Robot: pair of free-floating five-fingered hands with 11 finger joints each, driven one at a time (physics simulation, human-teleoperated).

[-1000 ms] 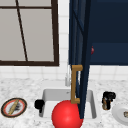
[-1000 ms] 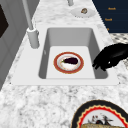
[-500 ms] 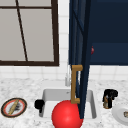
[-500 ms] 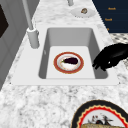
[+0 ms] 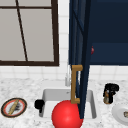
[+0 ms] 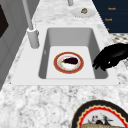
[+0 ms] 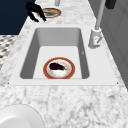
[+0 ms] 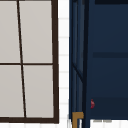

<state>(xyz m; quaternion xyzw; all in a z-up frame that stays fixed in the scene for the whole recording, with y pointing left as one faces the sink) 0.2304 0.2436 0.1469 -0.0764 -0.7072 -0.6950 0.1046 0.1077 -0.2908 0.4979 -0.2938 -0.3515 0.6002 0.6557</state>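
The right hand has risen since a moment ago; the left hand hangs where it was. The left hand (image 5: 39,104) hovers at the sink's (image 6: 68,32) left front rim, fingers drooping loosely and holding nothing. The red-rimmed plate (image 6: 68,62) with a dark eggplant (image 6: 71,60) lies on the sink floor, near and below it. The right hand (image 5: 110,92) hovers over the counter beside a white plate (image 5: 120,113); whether its fingers are curled I cannot tell. Three plates in all: one in the sink, the white one, and a patterned plate (image 5: 14,107) at the left.
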